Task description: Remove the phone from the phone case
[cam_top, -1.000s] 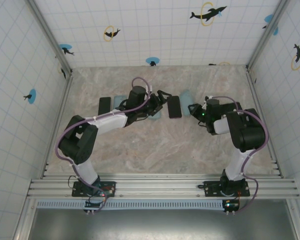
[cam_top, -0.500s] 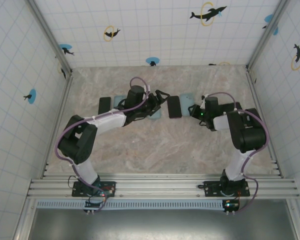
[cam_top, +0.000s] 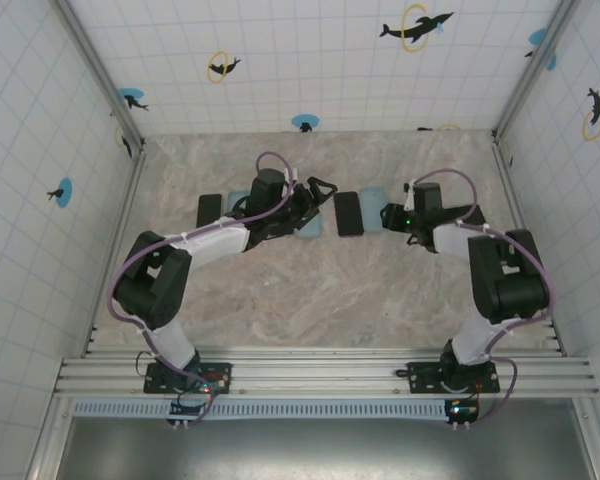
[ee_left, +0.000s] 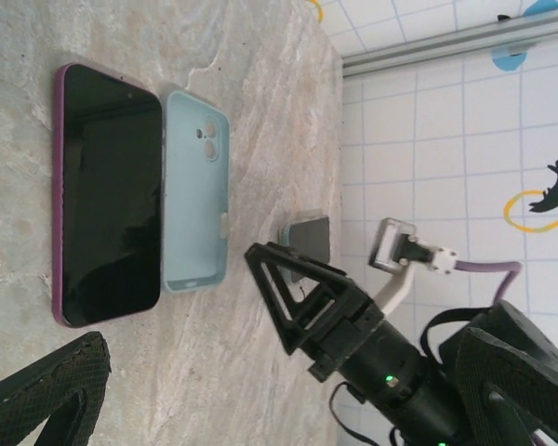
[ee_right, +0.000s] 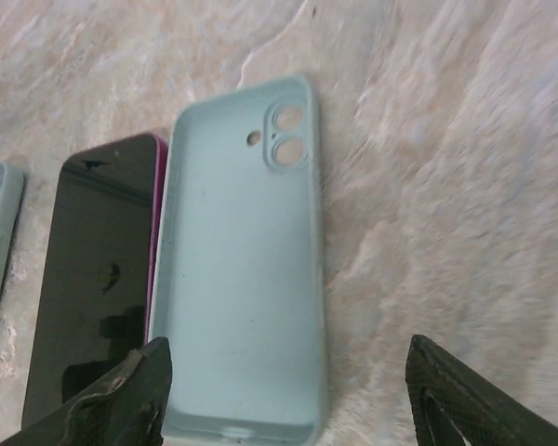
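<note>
The dark phone [cam_top: 349,213] with a purple rim lies flat and screen up on the marble table, out of its case. The empty light-blue phone case [cam_top: 372,205] lies beside it on the right, inside up, camera holes away from the arm. In the right wrist view the case [ee_right: 242,269] touches the phone [ee_right: 93,279] along one long edge. My right gripper [ee_right: 288,409] is open, its fingers astride the case's near end and holding nothing. My left gripper [cam_top: 318,190] hovers wide open just left of the phone [ee_left: 107,195] and case [ee_left: 195,190].
A second dark phone [cam_top: 209,211] and another light-blue case [cam_top: 240,203] lie at the left. A third case [cam_top: 310,226] sits under my left arm. Tiled walls close in the table on three sides.
The right gripper has opened and let go of the case, which now lies flat next to the phone. Both grippers have shifted slightly apart.
</note>
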Robot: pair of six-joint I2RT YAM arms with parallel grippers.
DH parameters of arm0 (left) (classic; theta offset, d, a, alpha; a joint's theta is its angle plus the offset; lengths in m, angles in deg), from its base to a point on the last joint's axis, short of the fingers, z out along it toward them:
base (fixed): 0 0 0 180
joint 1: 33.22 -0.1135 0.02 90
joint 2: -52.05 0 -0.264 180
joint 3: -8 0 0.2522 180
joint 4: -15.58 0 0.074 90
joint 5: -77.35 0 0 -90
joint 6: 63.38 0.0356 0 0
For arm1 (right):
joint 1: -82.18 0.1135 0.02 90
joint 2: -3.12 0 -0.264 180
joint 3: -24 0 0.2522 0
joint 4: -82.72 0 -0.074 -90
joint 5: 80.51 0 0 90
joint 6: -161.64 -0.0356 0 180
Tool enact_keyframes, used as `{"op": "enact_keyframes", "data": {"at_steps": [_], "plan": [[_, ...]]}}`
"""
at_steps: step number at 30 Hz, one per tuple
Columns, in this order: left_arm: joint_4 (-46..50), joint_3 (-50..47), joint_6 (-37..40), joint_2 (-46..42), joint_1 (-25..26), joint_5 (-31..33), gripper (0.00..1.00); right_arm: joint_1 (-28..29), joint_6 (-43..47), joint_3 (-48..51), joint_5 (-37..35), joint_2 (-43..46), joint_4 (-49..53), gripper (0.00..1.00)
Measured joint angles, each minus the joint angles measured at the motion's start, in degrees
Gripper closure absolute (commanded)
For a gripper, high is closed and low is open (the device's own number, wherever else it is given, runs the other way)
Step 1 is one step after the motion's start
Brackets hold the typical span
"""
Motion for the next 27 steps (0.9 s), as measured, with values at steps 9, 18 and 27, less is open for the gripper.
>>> {"op": "enact_keyframes", "data": {"at_steps": [9, 18, 27], "plan": [[-1.1, 0.0, -0.2, -0.2, 0.2, -1.0, 0.02, -8.9, 6.8, -5.7, -6.7, 6.0, 13.9, 0.21], [-2.7, 0.0, -0.4, -0.2, 0.4, -2.2, 0.02, -16.2, 2.3, -5.6, -10.9, 8.4, 19.6, 0.11], [-4.6, -1.1, -0.9, -0.2, 0.4, -3.1, 0.02, -19.7, -10.6, -6.7, -11.5, 5.2, 22.7, 0.12]]}}
